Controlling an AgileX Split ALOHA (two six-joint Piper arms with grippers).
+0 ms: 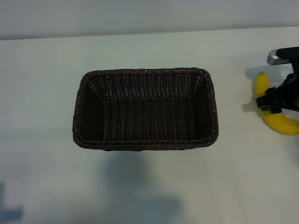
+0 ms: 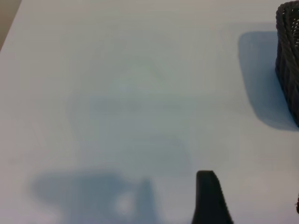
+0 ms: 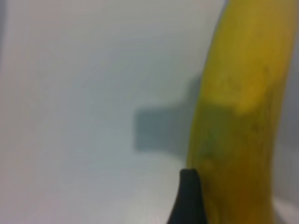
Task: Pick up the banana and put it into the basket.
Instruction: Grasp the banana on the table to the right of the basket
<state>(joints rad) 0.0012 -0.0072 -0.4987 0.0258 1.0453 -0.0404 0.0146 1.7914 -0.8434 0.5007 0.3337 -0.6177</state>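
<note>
A curved, smooth bright-yellow banana (image 1: pixel 279 122) is seen lying on the white table (image 1: pixel 42 93) at the far right edge of the exterior view, well apart from the rectangular dark-brown woven wicker basket (image 1: pixel 88 140) that sits empty at the table's centre. The black right gripper (image 1: pixel 275 100) is poised directly over the fruit's middle, its fingers spread wide so that the banana can be straddled across its narrow width — one dark fingertip (image 3: pixel 187 198) is shown in the right wrist view just beside the yellow skin, and whether contact has been made cannot be told. No lift is evident: the banana appears to rest flat on the table, with its shadow cast close beside it. The approach is judged to be set crosswise to the fruit's curve because a grasp at the thick midsection would keep the ends balanced when it is raised. The basket's open top and sloping sides leave a broad target, so the carry leftward is expected to need little precision — only enough height to clear the braided rim. The left gripper (image 2: pixel 212 198) is held parked and spread over bare table beside the basket's end wall, clear of the path along which the banana would be brought.
</note>
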